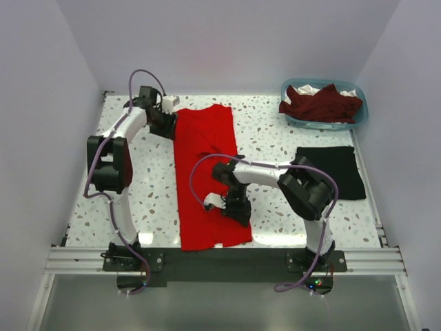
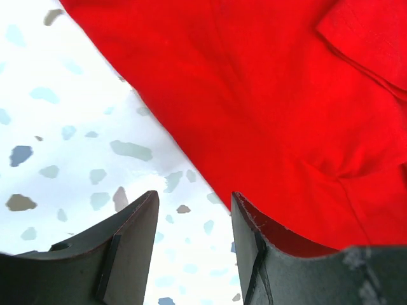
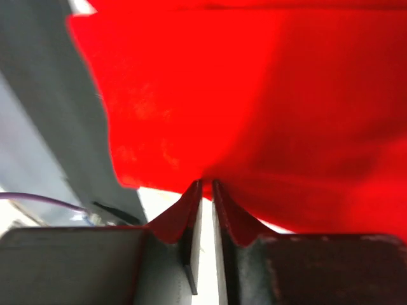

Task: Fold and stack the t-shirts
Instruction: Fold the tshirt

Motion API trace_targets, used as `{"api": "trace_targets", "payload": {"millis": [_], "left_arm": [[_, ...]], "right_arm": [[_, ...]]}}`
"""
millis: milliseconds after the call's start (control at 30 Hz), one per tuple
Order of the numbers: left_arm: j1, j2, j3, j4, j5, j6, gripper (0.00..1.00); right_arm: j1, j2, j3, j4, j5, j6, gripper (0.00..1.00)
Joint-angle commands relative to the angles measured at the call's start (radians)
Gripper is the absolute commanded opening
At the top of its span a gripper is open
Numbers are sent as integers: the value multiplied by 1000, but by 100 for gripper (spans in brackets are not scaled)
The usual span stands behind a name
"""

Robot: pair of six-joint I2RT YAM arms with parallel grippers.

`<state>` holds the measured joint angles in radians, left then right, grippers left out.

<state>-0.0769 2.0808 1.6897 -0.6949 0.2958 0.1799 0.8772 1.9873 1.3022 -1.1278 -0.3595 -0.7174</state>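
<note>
The fingers of the right gripper (image 3: 205, 187) are seen pressed almost together, with nothing pinched at their tips; the cloth of the red t-shirt is beneath them. In the top view this gripper is placed on the near right part of the shirt, just inside its right edge.

The fingers of the left gripper (image 2: 194, 197) are spread apart and nothing is held. The shirt's edge is laid diagonally across the speckled bench (image 2: 76, 127) and appears to touch the inner face of one finger, while the other finger is set over bare bench. That gripper is found at the shirt's far left corner.

The shirt is judged light, limp and without stiffness: it is likely to sag and crease wherever it is unsupported, so two holds on hems or corners are preferred to a single pinch mid-panel. The weave is not expected to slip from rubber pads, though a thin single layer may be missed against the bench.

The red t-shirt is spread lengthwise between the arms. Well to the right a black t-shirt (image 1: 334, 169) is laid folded, and beyond it a maroon t-shirt (image 1: 320, 105) is heaped in a light blue basket (image 1: 344, 125).
</note>
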Motion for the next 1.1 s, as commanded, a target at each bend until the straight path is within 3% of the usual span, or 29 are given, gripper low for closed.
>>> {"api": "trace_targets", "payload": {"millis": [0,200,367,567,667,800,1067], "left_arm": [[-27,-45,-12,-23,46,27,54],[-49,-83,-70,3,166,13,51],[-70,-116,-143,73,198,-45,50],[-93,-64,-147,107,172,-79,48],[-100,-13,-121,109,135,-79,47],[-98,92,-35,94,54,-74,38],[-95,283,235,64,25,-43,36]], "right_arm": [[-46,-30,84,-27,-171,46,17],[-260,24,394,-79,-226,68,17],[-343,125,592,130,-56,249,15],[-368,306,755,269,109,354,10],[-368,346,750,368,154,374,9],[-371,425,787,399,258,392,0],[-437,533,876,442,419,463,0]]}}
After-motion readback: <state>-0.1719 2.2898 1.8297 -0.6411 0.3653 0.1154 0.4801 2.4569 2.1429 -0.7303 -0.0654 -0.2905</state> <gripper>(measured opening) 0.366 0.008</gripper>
